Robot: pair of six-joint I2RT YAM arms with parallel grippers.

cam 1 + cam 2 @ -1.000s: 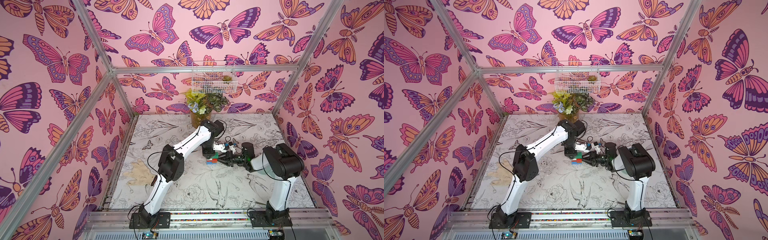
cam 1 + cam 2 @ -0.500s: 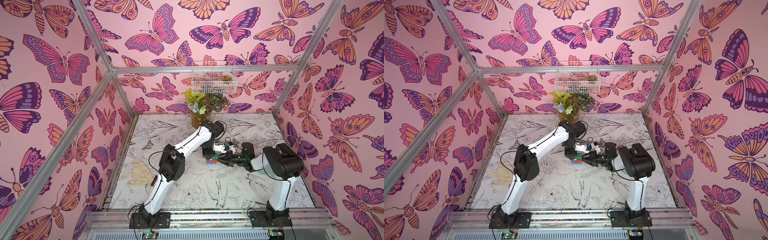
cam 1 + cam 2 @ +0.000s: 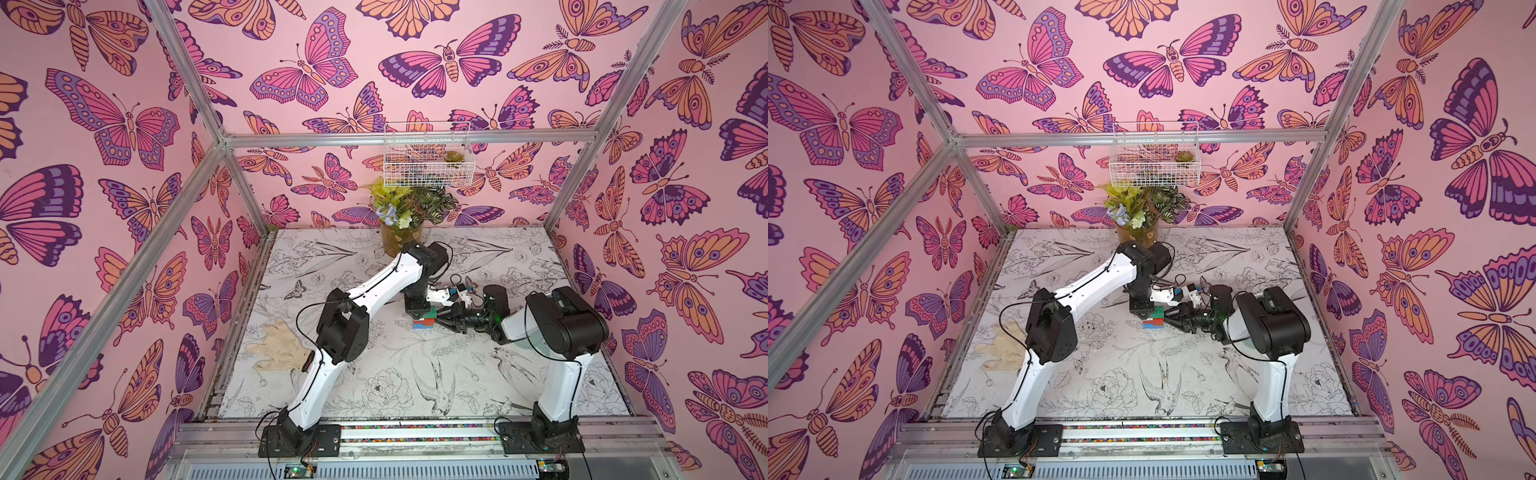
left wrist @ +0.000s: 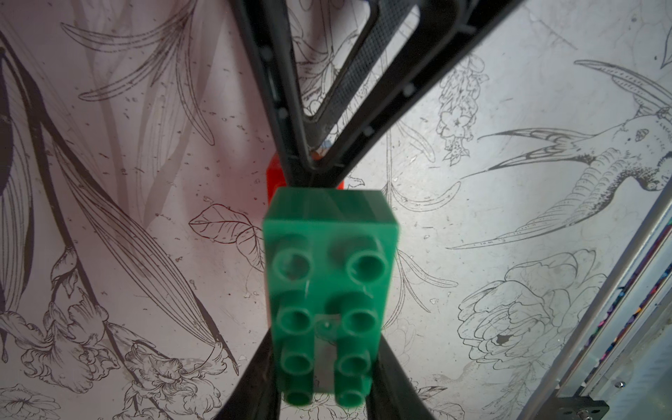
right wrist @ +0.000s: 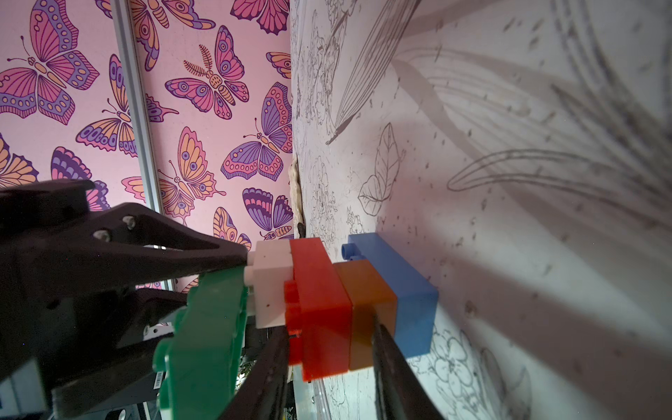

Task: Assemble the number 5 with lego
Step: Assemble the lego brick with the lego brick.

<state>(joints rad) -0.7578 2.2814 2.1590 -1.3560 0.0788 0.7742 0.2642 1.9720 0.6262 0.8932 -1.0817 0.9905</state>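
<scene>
I am on the last step: the top bar of the 5. My left pincer [image 4: 324, 367] is closed on the green brick [image 4: 329, 254] and holds it studs-up over the stack [image 5: 327, 302], which stands just past the middle of the surface [image 3: 374, 374], toward 1 o'clock in both top views. The stack reads blue brick [image 5: 403, 287] at the base, then orange brick [image 5: 367, 302], red brick [image 5: 320, 309] and white brick [image 5: 271, 287]. My right pincer [image 5: 329, 345] comes in from 3 o'clock and is part open around the red and orange bricks, ready to brace them.

From the right wrist view the green brick sits tilted against the white one, whose studs are not yet covered, so I judge it unseated. Next I should level it, line it up over the white studs and press straight down while the right side holds firm.

Hard to tell: whether any stud has caught, since the green brick hides that joint. My right finger bases are cut off at the frame edge. In the top views the bricks are too small to check alignment.
</scene>
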